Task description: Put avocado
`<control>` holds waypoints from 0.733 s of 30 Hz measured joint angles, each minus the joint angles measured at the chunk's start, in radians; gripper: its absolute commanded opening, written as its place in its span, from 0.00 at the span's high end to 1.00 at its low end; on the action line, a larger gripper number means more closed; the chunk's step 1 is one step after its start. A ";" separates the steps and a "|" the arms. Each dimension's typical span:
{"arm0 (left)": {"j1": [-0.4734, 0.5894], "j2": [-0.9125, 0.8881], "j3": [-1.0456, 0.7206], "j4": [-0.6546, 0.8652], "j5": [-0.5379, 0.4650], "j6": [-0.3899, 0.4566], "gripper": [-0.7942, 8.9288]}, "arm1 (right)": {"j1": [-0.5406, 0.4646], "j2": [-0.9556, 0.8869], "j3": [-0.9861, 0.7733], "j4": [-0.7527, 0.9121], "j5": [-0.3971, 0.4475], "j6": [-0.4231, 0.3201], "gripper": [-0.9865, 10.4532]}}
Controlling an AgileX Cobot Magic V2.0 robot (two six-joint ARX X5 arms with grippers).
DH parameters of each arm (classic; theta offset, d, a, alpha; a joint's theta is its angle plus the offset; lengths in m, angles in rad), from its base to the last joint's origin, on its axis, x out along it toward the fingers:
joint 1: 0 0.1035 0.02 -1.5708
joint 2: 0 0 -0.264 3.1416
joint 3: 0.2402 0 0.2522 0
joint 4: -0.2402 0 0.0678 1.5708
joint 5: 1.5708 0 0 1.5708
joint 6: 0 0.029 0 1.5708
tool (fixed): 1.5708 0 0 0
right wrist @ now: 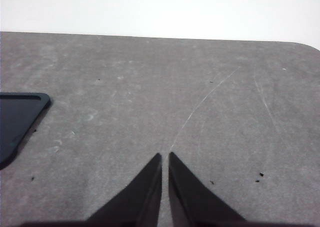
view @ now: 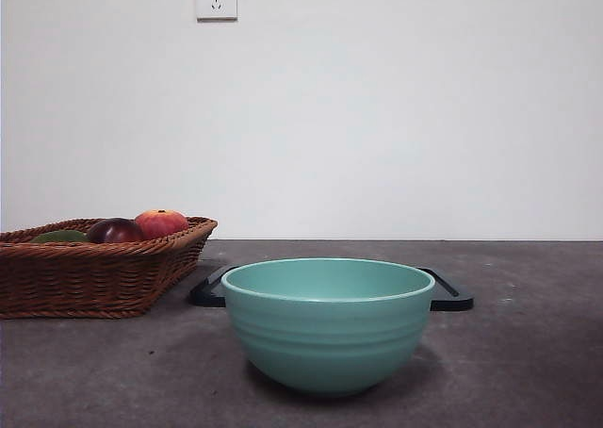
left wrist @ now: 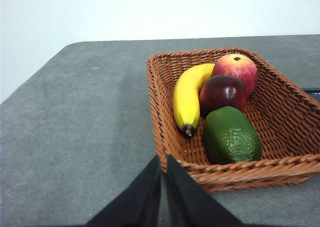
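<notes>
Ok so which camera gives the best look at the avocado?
The left wrist view: the avocado lies fully visible in the wicker basket. The front view shows only a green sliver above the basket rim. The right wrist view doesn't show it.

The grey table (view: 528, 353) carries a wicker basket (view: 94, 277). A teal bowl (view: 328, 324) stands before a black tray (view: 452, 299).
</notes>
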 measured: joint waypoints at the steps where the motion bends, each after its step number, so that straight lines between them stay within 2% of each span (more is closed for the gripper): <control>1: 0.000 0.000 0.000 0.000 0.000 -0.006 0.90 | 0.000 0.000 0.000 0.000 0.000 0.000 0.90; 6: 0.000 0.000 0.000 0.000 0.000 -0.056 0.90 | 0.000 0.000 0.000 0.000 -0.011 0.032 0.90; 12: 0.000 0.000 0.000 0.000 0.000 -0.114 0.90 | 0.000 0.000 0.000 0.000 -0.095 0.107 0.90; 18: 0.000 0.000 0.006 0.000 0.000 -0.178 0.90 | 0.000 0.000 0.011 -0.010 -0.097 0.212 0.90; 22: 0.000 0.001 0.058 0.029 -0.001 -0.237 0.90 | 0.000 0.002 0.083 -0.017 -0.082 0.288 0.90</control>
